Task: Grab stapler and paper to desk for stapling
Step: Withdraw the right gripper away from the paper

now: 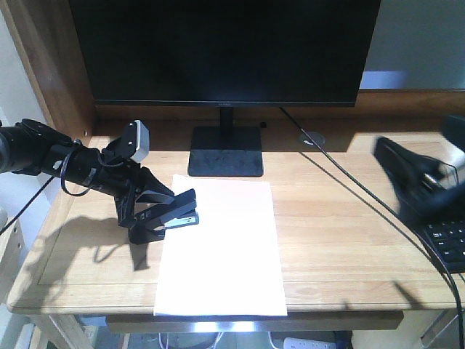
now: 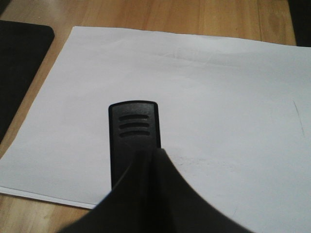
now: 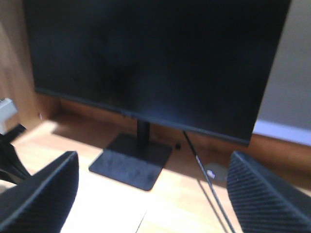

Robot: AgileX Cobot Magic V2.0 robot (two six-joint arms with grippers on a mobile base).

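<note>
Looking from the front, the left gripper (image 1: 161, 209) at centre left is clenched on the stapler (image 1: 182, 212), whose nose overlaps the left edge of the paper (image 1: 221, 254) lying on the desk (image 1: 349, 240); the left wrist view shows the stapler above the sheet's lower middle; the right wrist view shows the right gripper (image 3: 153, 167) spread wide, holding nothing. Both things seem delivered; next, the paper's edge must sit in the stapler's mouth before pressing.

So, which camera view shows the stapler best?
The exterior front-facing view: the stapler appears side-on, held by the left gripper at the left edge of the paper. The left wrist view shows only its ribbed black top, close up. The right wrist view does not show it.
</note>
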